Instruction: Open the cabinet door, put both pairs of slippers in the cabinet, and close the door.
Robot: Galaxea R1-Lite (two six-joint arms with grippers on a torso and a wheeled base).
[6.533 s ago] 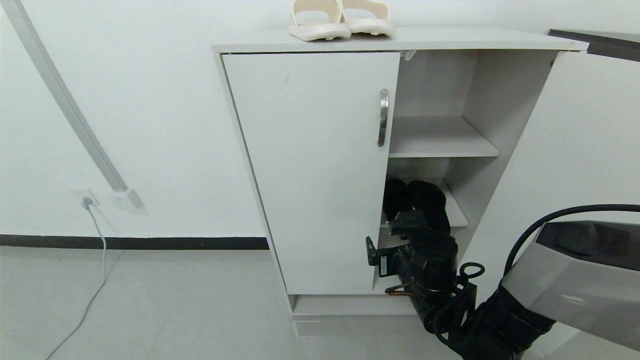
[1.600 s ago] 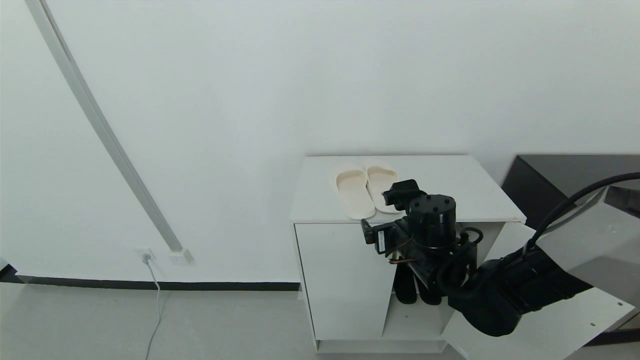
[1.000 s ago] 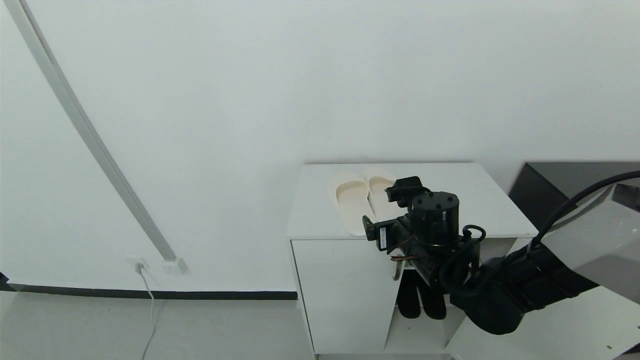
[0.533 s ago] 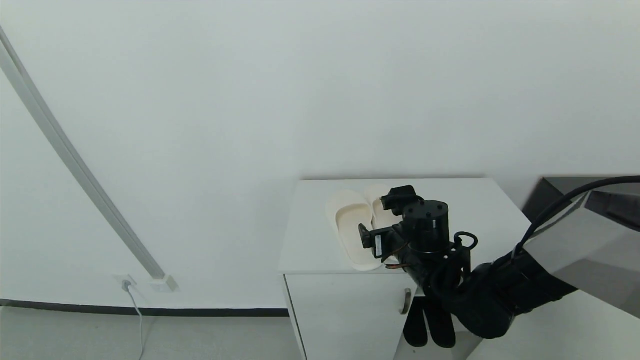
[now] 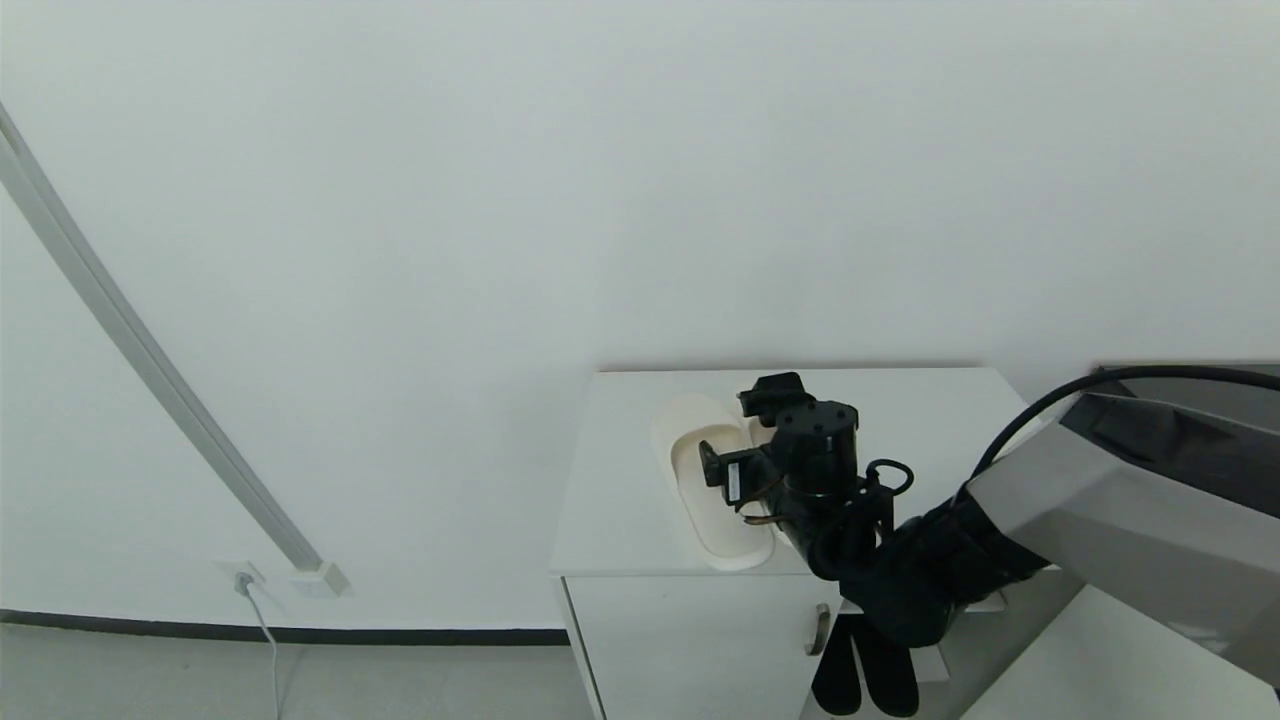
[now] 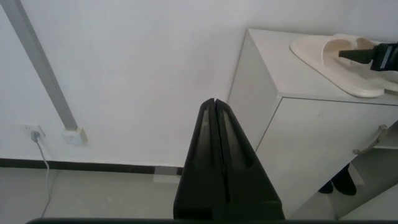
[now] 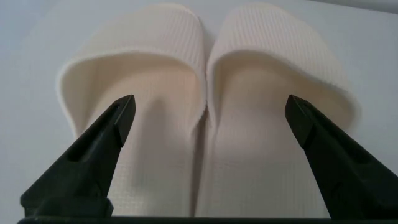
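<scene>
The right gripper (image 7: 209, 106), spread wide, has one finger over each slipper at the cabinet (image 5: 620, 500) top's front edge; closing off-centre could pinch one and knock the other off.

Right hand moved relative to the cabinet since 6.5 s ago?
Yes. The right hand rose from beside the black slippers to above the cabinet top, open over the cream slippers.
</scene>
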